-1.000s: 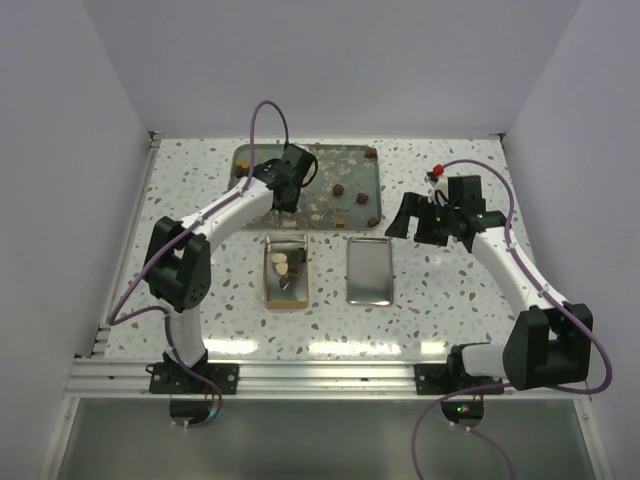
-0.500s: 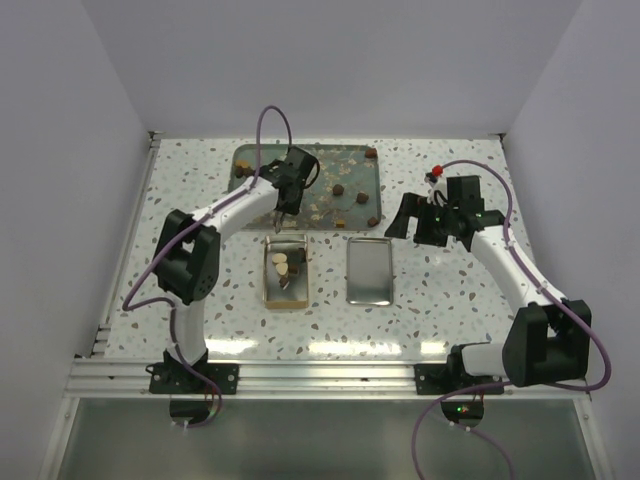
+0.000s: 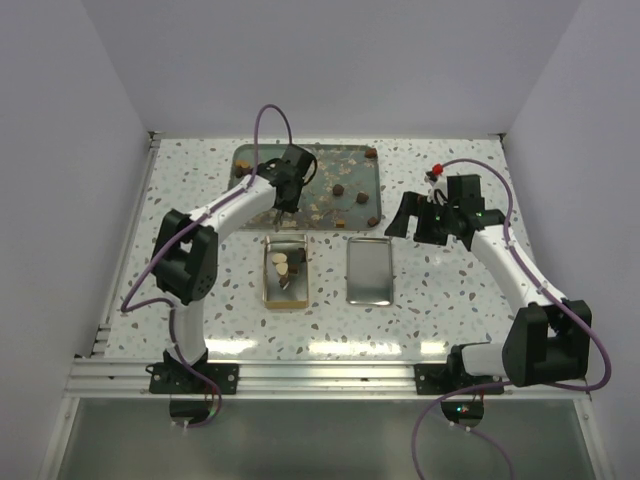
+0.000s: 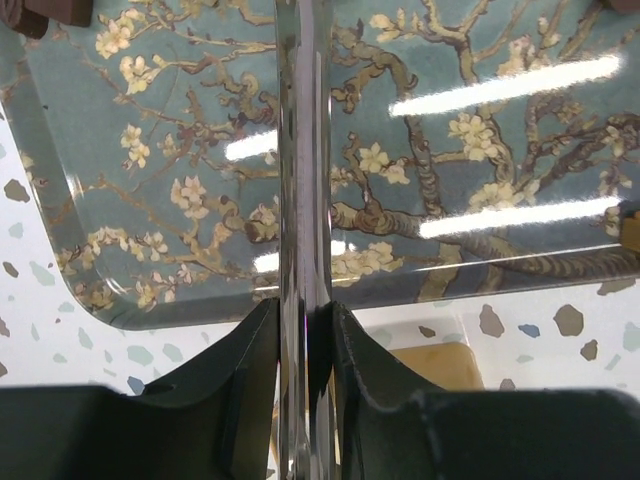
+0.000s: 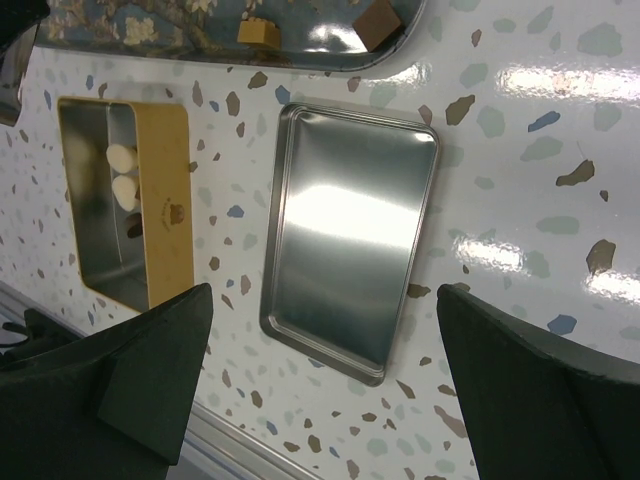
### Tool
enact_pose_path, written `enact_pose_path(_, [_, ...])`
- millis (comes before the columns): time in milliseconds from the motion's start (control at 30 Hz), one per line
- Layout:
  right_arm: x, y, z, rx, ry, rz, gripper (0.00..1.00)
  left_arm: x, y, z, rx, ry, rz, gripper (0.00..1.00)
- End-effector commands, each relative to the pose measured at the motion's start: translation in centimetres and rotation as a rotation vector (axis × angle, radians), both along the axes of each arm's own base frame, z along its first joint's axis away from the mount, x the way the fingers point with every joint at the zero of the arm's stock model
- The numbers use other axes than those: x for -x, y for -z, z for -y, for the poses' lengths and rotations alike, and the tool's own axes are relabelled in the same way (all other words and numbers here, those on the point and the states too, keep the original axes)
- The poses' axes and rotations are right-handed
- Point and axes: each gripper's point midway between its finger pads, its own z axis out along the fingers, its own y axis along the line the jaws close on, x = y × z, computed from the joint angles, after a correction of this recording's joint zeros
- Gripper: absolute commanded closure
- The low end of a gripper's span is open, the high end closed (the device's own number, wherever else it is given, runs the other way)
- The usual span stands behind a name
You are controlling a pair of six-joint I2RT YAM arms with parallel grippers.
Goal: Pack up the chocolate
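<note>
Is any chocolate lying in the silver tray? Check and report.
No, the silver tray shows only a bare, shiny inside.

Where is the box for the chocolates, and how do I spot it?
Find the blue flowered tray at the far side of the table. In front of it lie two small rectangles side by side. The gold tin is the left one: deep, with white chocolates inside, while the silver lid beside it is shallow and empty.

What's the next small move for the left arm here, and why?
Probably slide the left tool farther over the floral tray toward a chocolate piece: the shiny strip it grips lies over bare tray, and pieces lie outside the gold tin.
</note>
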Motion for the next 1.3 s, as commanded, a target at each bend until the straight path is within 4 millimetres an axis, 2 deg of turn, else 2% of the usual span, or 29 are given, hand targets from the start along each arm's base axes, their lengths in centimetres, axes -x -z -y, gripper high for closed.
enact_pose_path(0, [-0.9, -1.8, -0.5, -0.016, -0.022, 0.048, 0.03, -0.6, -5.7, 0.8, 0.085, 0.054, 0.110, 0.70])
enact_pose_path(167, [-1.2, -2.0, -0.5, -0.014, -0.023, 0.054, 0.03, 1.1, -7.4, 0.4, 0.108, 0.084, 0.106, 0.70])
enact_pose_path(333, [-1.4, -2.3, -0.5, -0.012, -0.024, 0.065, 0.03, 4.0, -9.2, -0.7, 0.122, 0.110, 0.105, 0.70])
enact_pose_path(367, [-1.4, -2.3, -0.5, -0.012, -0.024, 0.062, 0.03, 4.6, -10.4, -1.0, 0.134, 0.117, 0.128, 0.71])
enact_pose_path(400, [-1.4, -2.3, -0.5, -0.010, -0.028, 0.063, 0.03, 5.2, -10.2, -1.3, 0.132, 0.123, 0.121, 0.71])
enact_pose_path(667, [-1.6, -2.1, -0.4, -0.001, -0.026, 0.063, 0.03, 10.4, -13.6, -1.0, 0.256, 0.249, 0.117, 0.71])
enact_pose_path(1000, [-2.2, -2.5, -0.3, 0.005, -0.019, 0.077, 0.03, 17.9, -12.5, -2.1, 0.263, 0.273, -0.050, 0.70])
enact_pose_path(1133, [-2.0, -2.5, -0.2, 0.008, -0.021, 0.075, 0.03, 20.1, -12.6, -1.9, 0.236, 0.285, -0.086, 0.70])
enact_pose_path(1267, [-1.9, -2.5, -0.1, 0.009, -0.018, 0.076, 0.03, 21.3, -13.0, -2.4, 0.221, 0.282, -0.102, 0.70])
